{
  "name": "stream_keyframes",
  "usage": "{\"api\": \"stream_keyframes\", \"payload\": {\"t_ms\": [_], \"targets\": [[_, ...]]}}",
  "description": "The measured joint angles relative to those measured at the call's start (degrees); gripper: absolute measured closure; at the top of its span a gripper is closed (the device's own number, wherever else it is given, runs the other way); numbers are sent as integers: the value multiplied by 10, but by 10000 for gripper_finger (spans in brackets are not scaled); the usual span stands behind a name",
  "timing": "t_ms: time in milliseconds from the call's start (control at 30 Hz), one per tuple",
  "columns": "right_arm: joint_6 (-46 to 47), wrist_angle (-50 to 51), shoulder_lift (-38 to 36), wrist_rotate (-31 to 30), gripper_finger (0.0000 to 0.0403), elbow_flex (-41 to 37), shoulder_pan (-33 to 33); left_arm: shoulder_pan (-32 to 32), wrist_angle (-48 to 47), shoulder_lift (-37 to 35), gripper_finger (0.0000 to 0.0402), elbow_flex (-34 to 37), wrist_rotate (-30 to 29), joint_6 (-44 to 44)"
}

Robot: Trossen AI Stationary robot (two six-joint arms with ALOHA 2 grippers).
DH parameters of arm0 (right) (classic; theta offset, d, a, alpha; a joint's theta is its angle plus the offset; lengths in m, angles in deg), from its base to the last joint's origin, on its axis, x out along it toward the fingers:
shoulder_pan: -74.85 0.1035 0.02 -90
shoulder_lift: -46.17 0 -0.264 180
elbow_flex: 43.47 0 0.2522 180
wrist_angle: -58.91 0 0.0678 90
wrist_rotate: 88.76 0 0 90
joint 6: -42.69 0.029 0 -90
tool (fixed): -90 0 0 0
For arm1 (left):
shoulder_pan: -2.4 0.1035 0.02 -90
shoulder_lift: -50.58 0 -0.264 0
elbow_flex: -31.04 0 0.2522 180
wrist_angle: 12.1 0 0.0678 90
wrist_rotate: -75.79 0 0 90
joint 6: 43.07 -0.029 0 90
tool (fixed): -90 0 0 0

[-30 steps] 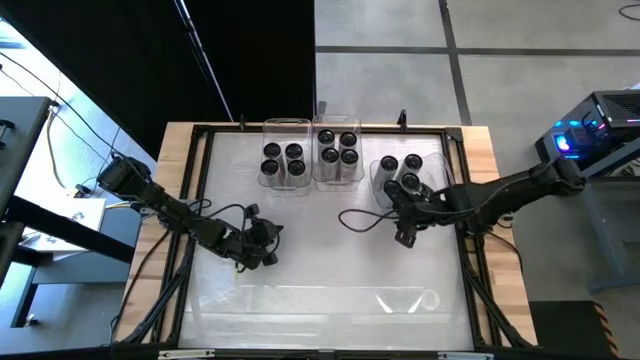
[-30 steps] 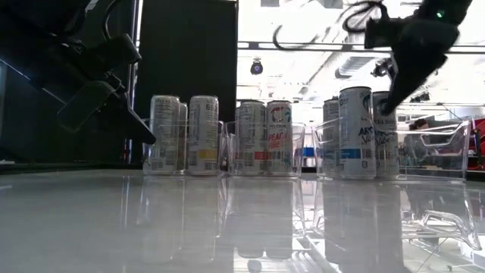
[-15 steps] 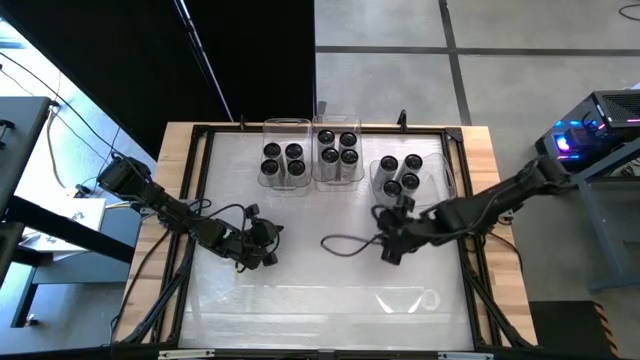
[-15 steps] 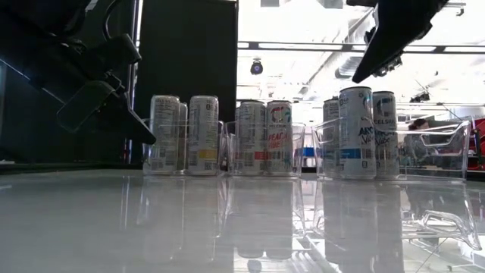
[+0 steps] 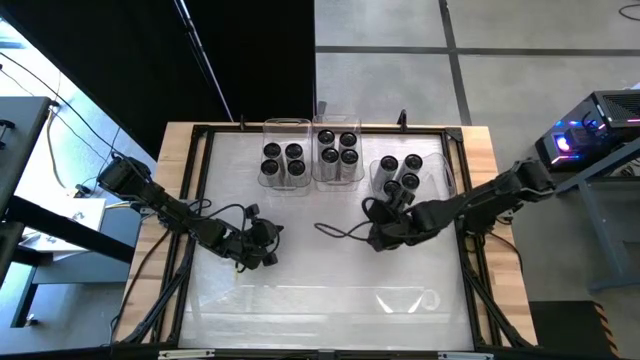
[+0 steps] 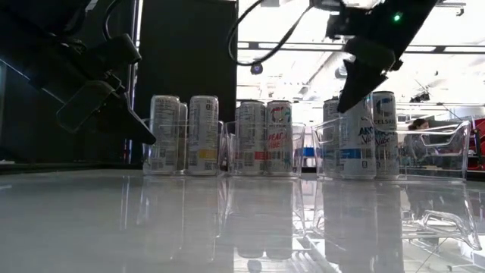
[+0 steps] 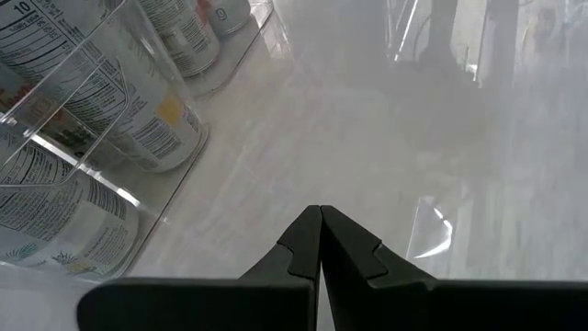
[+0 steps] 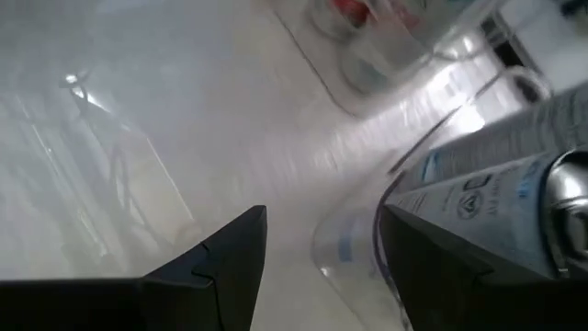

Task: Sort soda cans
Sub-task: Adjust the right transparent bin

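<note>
White table (image 5: 330, 270), "PEACH"-labelled soda cans (image 6: 279, 138)

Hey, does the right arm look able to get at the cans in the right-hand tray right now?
Probably yes. The right gripper is open and empty, just in front of the right tray. The four cans stand with tops exposed, nothing above them.

So the table (image 5: 300, 290) has a glossy white top with a wooden rim. Three clear trays (image 5: 285, 150) full of soda cans (image 5: 283, 160) sit along the far edge.
</note>
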Motion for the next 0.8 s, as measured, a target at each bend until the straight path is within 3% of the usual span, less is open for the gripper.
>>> {"api": "stream_keyframes", "payload": {"t_ms": [367,800], "targets": [[55,31,23,28,203,0,-42,0,0,0,401,0,0,0],[-21,-16,22,68,344,0,-62,0,0,0,401,0,-2,0]]}}
